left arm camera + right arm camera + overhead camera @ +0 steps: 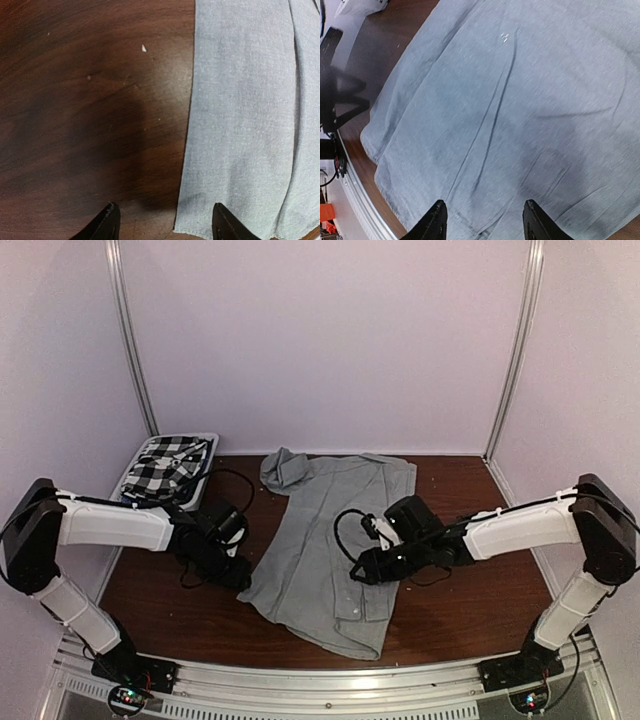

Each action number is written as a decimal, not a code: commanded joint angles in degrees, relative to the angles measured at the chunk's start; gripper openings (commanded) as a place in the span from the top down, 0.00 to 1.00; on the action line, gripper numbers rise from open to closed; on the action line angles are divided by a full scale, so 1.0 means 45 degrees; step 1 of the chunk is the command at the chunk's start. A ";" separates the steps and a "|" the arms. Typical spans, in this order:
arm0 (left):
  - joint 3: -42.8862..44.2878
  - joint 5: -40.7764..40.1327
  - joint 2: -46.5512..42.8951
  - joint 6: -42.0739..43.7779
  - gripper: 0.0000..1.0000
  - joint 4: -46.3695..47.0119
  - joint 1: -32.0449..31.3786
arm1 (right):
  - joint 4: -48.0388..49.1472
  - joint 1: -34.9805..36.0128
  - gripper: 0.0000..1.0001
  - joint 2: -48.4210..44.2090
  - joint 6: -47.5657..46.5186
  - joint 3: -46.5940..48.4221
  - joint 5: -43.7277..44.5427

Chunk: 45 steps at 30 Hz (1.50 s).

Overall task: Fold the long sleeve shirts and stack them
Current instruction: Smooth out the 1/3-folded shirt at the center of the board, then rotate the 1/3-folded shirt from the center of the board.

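Observation:
The light grey shirt [325,540] lies spread on the brown table, collar end at the back, hem toward the near edge. The black-and-white checked shirt [165,468] is bunched in the white basket at the back left. My left gripper [238,575] is open and empty, low over the shirt's left edge; in the left wrist view the grey cloth edge [240,125] runs between the fingertips [111,220]. My right gripper [362,568] is open and empty over the shirt's middle; the right wrist view shows grey cloth [510,110] under its fingertips [436,220].
The white slatted basket [132,472] stands at the back left corner. White walls and metal posts [132,340] enclose the table. A metal rail [330,680] runs along the near edge.

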 commanded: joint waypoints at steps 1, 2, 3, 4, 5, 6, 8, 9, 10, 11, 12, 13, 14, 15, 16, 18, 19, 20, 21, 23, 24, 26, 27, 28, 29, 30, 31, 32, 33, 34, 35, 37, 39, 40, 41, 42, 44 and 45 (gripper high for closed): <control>0.0250 0.0098 0.0206 0.0739 0.36 0.0496 0.0071 | 0.0396 0.1447 0.48 -0.1343 0.1303 -0.0902 0.1409; 0.0221 0.0092 0.0198 0.0778 0.36 0.0487 0.0069 | 0.0321 0.1722 0.48 -0.1576 0.1456 -0.1137 0.1592; 0.0193 0.0057 0.0205 0.0800 0.36 0.0444 0.0081 | 0.0302 0.1981 0.48 -0.1764 0.1634 -0.1342 0.1668; 0.0178 0.0026 0.0196 0.0810 0.36 0.0422 0.0064 | 0.0302 0.2221 0.48 -0.1905 0.1803 -0.1563 0.1739; 0.0161 0.0012 0.0199 0.0828 0.36 0.0404 0.0060 | 0.0380 0.2519 0.48 -0.1998 0.2021 -0.1754 0.1767; 0.0156 0.0023 0.0195 0.0831 0.36 0.0392 0.0065 | 0.0401 0.2789 0.48 -0.2039 0.2191 -0.1888 0.1851; 0.0156 0.0104 0.0167 0.0831 0.36 0.0371 0.0065 | 0.0450 0.3311 0.48 -0.2001 0.2428 -0.2080 0.2004; 0.0173 0.0127 0.0140 0.0831 0.36 0.0381 0.0061 | 0.0467 0.3510 0.48 -0.1961 0.2547 -0.2190 0.2076; 0.0173 0.0103 0.0100 0.0848 0.36 0.0331 0.0070 | 0.0554 0.3664 0.48 -0.1932 0.2686 -0.2343 0.2049; 0.0204 0.0085 0.0082 0.0860 0.36 0.0283 0.0071 | 0.0758 0.3776 0.48 -0.1914 0.2823 -0.2557 0.1984; 0.0245 0.0047 0.0073 0.0869 0.36 0.0194 0.0061 | 0.0930 0.3854 0.48 -0.1919 0.2935 -0.2811 0.1849; 0.0320 0.0003 0.0075 0.0887 0.36 0.0095 0.0060 | 0.1003 0.3927 0.48 -0.1892 0.3047 -0.3141 0.1708; 0.0374 -0.0008 0.0057 0.0906 0.36 0.0052 0.0062 | 0.1183 0.4005 0.48 -0.1862 0.3129 -0.3276 0.1580; 0.0420 -0.0011 0.0038 0.0923 0.36 -0.0023 0.0070 | 0.1371 0.4061 0.48 -0.1810 0.3198 -0.3475 0.1516; 0.0526 -0.0022 0.0050 0.0955 0.36 -0.0096 0.0061 | 0.1385 0.4119 0.48 -0.1747 0.3273 -0.3682 0.1451; 0.0701 -0.0043 0.0014 0.1013 0.36 -0.0295 0.0060 | 0.1219 0.4208 0.48 -0.1751 0.3455 -0.4021 0.1397; 0.0788 -0.0016 -0.0014 0.1034 0.36 -0.0379 0.0075 | 0.1154 0.4216 0.48 -0.1820 0.3581 -0.4247 0.1376; 0.0857 -0.0015 -0.0032 0.1059 0.36 -0.0455 0.0062 | 0.1133 0.4217 0.48 -0.1953 0.3689 -0.4512 0.1373; 0.0934 0.0000 -0.0054 0.1074 0.36 -0.0526 0.0065 | 0.0718 0.4217 0.48 -0.2124 0.3791 -0.4721 0.1419; 0.1042 0.0087 -0.0064 0.1113 0.36 -0.0611 0.0060 | -0.0096 0.4202 0.48 -0.2594 0.4019 -0.5077 0.1661; 0.1077 0.0166 -0.0048 0.1132 0.36 -0.0614 0.0065 | -0.0500 0.4188 0.47 -0.2956 0.4147 -0.5231 0.1842; 0.1111 0.0402 0.0024 0.1160 0.36 -0.0628 0.0060 | -0.1326 0.4128 0.46 -0.3613 0.4409 -0.5527 0.2116; 0.1130 0.0521 0.0070 0.1146 0.36 -0.0601 0.0043 | -0.1762 0.4079 0.46 -0.3962 0.4564 -0.5668 0.2291; 0.1132 0.0672 0.0088 0.1129 0.36 -0.0524 -0.0011 | -0.2168 0.4021 0.45 -0.4355 0.4701 -0.5800 0.2434; 0.1118 0.0745 0.0101 0.1073 0.36 -0.0456 -0.0076 | -0.2529 0.3953 0.45 -0.4729 0.4850 -0.5941 0.2545; 0.1113 0.0754 0.0119 0.0993 0.36 -0.0372 -0.0177 | -0.2848 0.3886 0.44 -0.5156 0.4976 -0.6061 0.2640; 0.1098 0.1177 0.0165 0.0878 0.36 -0.0308 -0.0277 | -0.3227 0.3811 0.44 -0.5564 0.5128 -0.6169 0.2773; 0.1079 0.1352 0.0169 0.0769 0.36 -0.0244 -0.0407 | -0.3577 0.3739 0.44 -0.5964 0.5260 -0.6285 0.2915; 0.1047 0.1532 0.0174 0.0635 0.37 -0.0130 -0.0538 | -0.3960 0.3639 0.43 -0.6392 0.5369 -0.6407 0.3098; 0.1005 0.1634 0.0170 0.0509 0.37 -0.0041 -0.0694 | -0.4372 0.3512 0.43 -0.6785 0.5526 -0.6486 0.3270; 0.0965 0.1737 0.0167 0.0393 0.37 0.0029 -0.0845 | -0.4692 0.3281 0.42 -0.7237 0.5641 -0.6557 0.3411; 0.0880 0.1861 0.0150 0.0182 0.37 0.0133 -0.1050 | -0.5382 0.2861 0.41 -0.8132 0.5928 -0.6579 0.3734; 0.0776 0.2002 0.0085 0.0026 0.37 0.0282 -0.1099 | -0.5935 0.2421 0.39 -0.9006 0.6094 -0.6491 0.4077; 0.0753 0.2012 0.0020 -0.0036 0.37 0.0316 -0.1103 | -0.6243 0.2195 0.39 -0.9426 0.6079 -0.6408 0.4250; 0.0794 0.1882 -0.0033 -0.0078 0.36 0.0313 -0.1111 | -0.6381 0.1969 0.38 -0.9779 0.5979 -0.6266 0.4361; 0.0868 0.1736 -0.0115 -0.0144 0.37 0.0303 -0.1112 | -0.6454 0.1878 0.38 -1.0075 0.5840 -0.6058 0.4507; 0.1198 0.1378 -0.0216 -0.0201 0.37 0.0241 -0.1092 | -0.6563 0.1854 0.38 -1.0399 0.5616 -0.5469 0.4882; 0.1443 0.1158 -0.0204 -0.0204 0.37 0.0155 -0.1083 | -0.6631 0.1853 0.38 -1.0452 0.5487 -0.5089 0.5024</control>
